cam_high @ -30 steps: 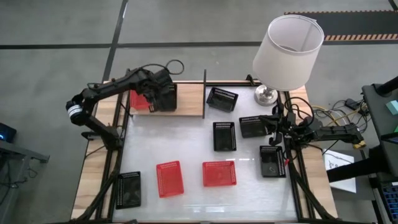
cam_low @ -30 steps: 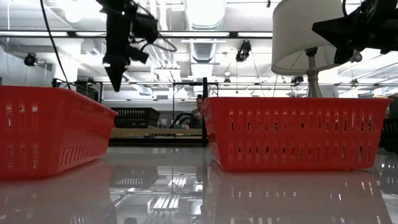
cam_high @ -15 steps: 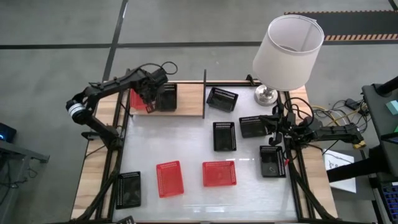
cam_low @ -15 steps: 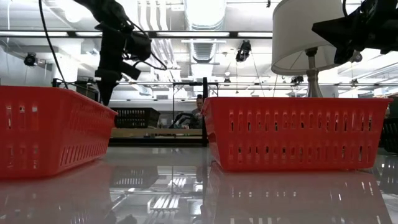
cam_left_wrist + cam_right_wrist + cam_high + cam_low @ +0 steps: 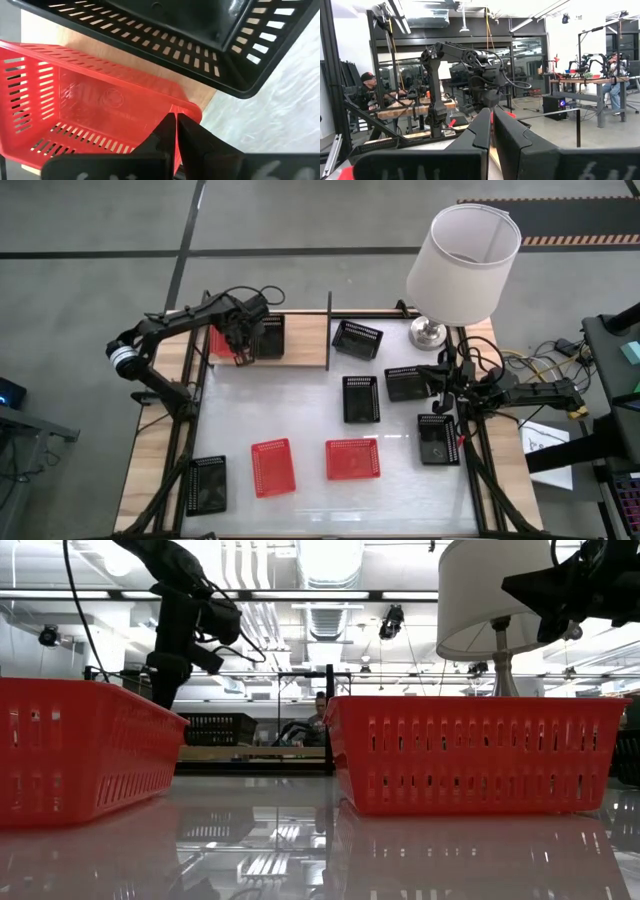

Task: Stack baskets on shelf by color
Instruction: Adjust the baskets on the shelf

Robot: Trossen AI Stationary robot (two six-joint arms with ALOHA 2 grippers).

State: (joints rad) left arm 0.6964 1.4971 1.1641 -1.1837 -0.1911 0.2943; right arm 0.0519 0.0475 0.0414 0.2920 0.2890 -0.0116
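On the light-wood shelf [image 5: 305,340] at the far left, a red basket [image 5: 222,340] sits beside a black basket [image 5: 270,335]. My left gripper [image 5: 241,348] is shut and reaches down between them, its tips [image 5: 176,120] at the red basket's corner [image 5: 187,111]. Two more red baskets [image 5: 272,467] [image 5: 352,459] lie near the table's front and fill the low view [image 5: 70,745] [image 5: 470,755]. My right gripper [image 5: 491,117] is shut and waits at the table's right edge [image 5: 440,380]. My left gripper comes from above with shut fingers at the corner of the red basket's rim [image 5: 187,111], on the side facing the black basket. I cannot tell whether the tips touch the wall. The basket rests flat on the shelf.
Black baskets lie loose on the white table [image 5: 357,338] [image 5: 361,398] [image 5: 403,383] [image 5: 437,439] [image 5: 206,484]. A lamp with a white shade [image 5: 462,265] stands at the far right corner. The shelf's upright divider [image 5: 329,330] bounds its right end.
My left gripper has moved from above the black basket toward the table's left and has come down to the red basket's corner. The baskets have kept their places.
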